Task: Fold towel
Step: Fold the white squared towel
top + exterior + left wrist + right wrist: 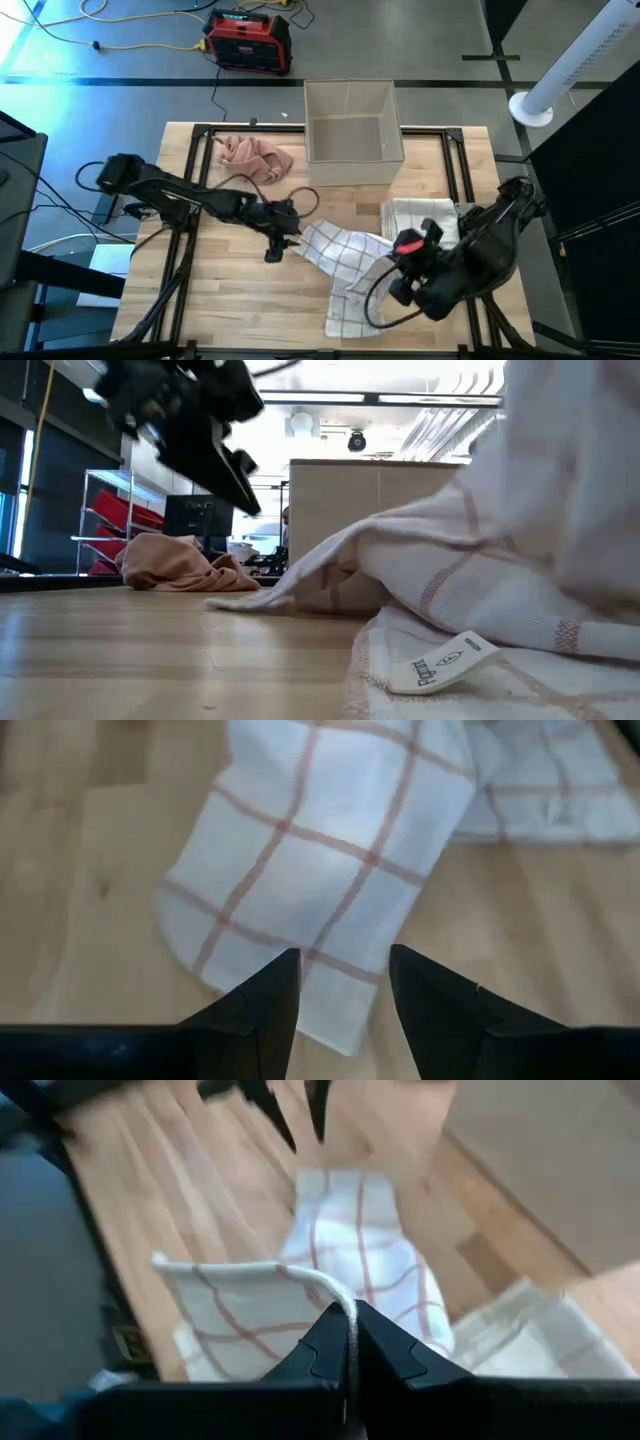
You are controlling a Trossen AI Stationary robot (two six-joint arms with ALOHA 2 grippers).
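Fingers of the right gripper are clamped on an edge of the checked towel, lifting it above the table at centre-right. Left gripper hovers over the towel's far corner, fingers apart, holding nothing. Pink cloth lies beside the box

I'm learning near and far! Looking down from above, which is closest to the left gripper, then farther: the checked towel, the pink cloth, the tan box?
1. checked towel, right beside the left gripper.
2. pink cloth, toward the table's back.
3. tan box, back middle.
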